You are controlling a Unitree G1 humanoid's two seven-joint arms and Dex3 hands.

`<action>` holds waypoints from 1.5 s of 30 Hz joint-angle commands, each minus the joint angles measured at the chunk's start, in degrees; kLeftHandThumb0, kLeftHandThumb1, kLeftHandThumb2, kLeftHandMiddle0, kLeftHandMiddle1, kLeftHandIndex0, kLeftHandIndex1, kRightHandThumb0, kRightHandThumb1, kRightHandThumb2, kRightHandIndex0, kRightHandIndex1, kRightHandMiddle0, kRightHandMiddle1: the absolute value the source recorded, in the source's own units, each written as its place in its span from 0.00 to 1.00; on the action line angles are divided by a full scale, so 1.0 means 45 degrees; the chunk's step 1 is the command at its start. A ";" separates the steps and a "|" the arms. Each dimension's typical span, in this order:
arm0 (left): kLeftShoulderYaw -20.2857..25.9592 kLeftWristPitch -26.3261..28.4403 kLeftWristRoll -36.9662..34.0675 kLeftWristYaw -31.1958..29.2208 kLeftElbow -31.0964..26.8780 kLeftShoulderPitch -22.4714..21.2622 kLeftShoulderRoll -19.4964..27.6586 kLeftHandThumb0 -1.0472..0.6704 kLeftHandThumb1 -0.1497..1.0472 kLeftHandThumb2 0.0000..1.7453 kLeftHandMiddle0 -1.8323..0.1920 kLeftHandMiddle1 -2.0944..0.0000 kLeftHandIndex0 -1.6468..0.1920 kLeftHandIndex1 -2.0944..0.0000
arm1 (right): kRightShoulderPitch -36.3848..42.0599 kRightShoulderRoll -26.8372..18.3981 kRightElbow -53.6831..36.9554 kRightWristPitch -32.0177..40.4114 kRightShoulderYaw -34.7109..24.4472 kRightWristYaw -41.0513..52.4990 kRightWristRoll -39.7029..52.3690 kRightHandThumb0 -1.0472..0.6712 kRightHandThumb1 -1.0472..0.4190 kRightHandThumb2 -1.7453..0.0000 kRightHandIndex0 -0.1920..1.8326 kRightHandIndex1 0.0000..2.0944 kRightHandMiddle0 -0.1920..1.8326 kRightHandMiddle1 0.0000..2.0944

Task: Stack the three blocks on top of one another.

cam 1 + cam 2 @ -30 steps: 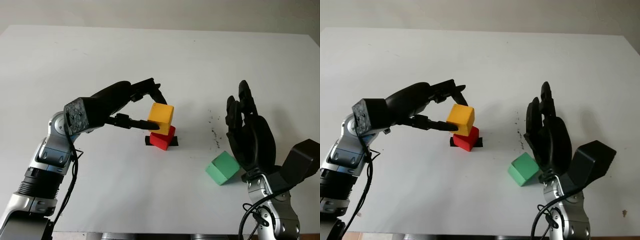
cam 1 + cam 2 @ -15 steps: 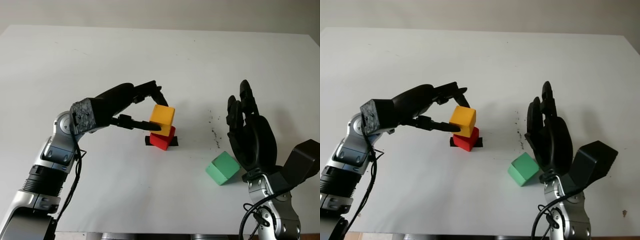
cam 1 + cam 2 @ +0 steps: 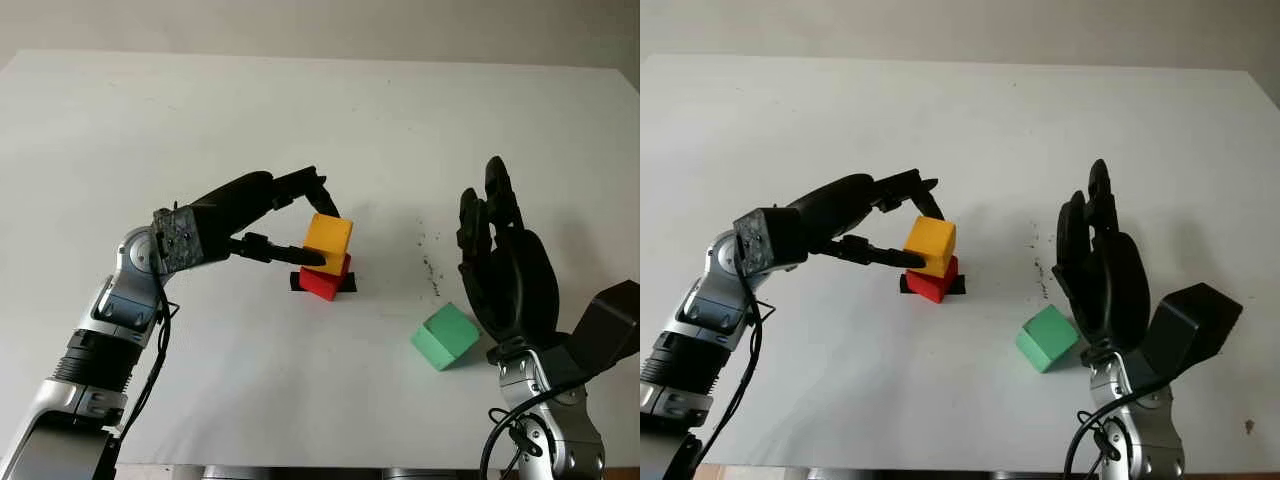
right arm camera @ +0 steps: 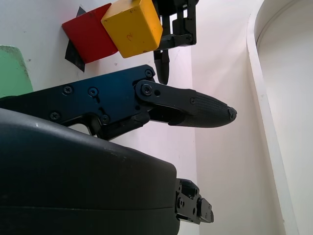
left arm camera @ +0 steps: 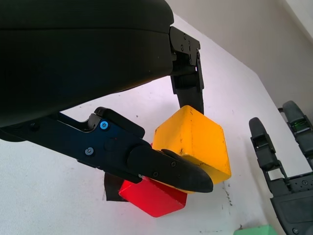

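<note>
White table point(image 3: 200, 110), black tape patch point(image 3: 296, 281), dark specks point(image 3: 431, 262)

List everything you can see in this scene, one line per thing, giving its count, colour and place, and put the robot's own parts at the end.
Table: one, white, under everything.
Red block: one, red, near the table's middle, on the black mark.
Black mark: one, black, flat on the table under the red block.
Yellow block: one, yellow, on top of the red block, tilted, gripped by the left hand.
Green block: one, green, on the table to the right, just beside the right hand.
Dark specks: a scatter, black, on the table between the stack and the right hand.
Left hand: one, black, closed on the yellow block.
Right hand: one, black, open, raised beside the green block.
</note>
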 commanded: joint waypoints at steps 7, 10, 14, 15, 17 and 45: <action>-0.0211 -0.0049 0.0524 -0.0053 -0.0405 -0.0254 0.0291 0.31 1.00 0.12 0.87 0.98 0.77 0.23 | 0.0151 -0.0155 -0.0347 0.0132 -0.0078 0.0061 -0.0020 0.25 0.00 0.67 0.00 0.00 0.00 0.00; -0.0226 0.0073 0.0536 -0.0103 -0.0507 -0.0208 0.0318 0.31 1.00 0.12 0.87 0.98 0.76 0.25 | 0.0131 -0.0149 -0.0345 0.0188 -0.0100 0.0070 0.0022 0.25 0.00 0.67 0.00 0.00 0.00 0.00; -0.0271 0.0297 0.0489 -0.0322 -0.0586 -0.0194 0.0396 0.26 1.00 0.08 0.90 0.98 0.76 0.42 | 0.0093 -0.0191 -0.0368 0.0223 -0.0085 0.0119 0.0003 0.25 0.00 0.67 0.00 0.00 0.00 0.00; -0.0282 0.0320 0.0468 -0.0431 -0.0593 -0.0226 0.0436 0.25 1.00 0.06 0.91 0.98 0.78 0.48 | 0.0095 -0.0214 -0.0386 0.0233 -0.0072 0.0105 -0.0053 0.25 0.00 0.67 0.00 0.00 0.00 0.00; -0.0287 0.0371 0.0412 -0.0619 -0.0608 -0.0277 0.0498 0.22 0.99 0.04 0.94 0.98 0.80 0.59 | 0.0103 -0.0250 -0.0406 0.0232 -0.0068 0.0120 -0.0100 0.25 0.00 0.66 0.00 0.00 0.00 0.00; 0.1515 0.1022 -0.1230 0.0800 -0.2173 0.1385 0.0361 0.07 1.00 0.15 1.00 1.00 1.00 1.00 | -0.0817 -0.1453 0.0198 -0.0388 -0.0762 0.1119 -0.0272 0.23 0.00 0.79 0.00 0.00 0.00 0.00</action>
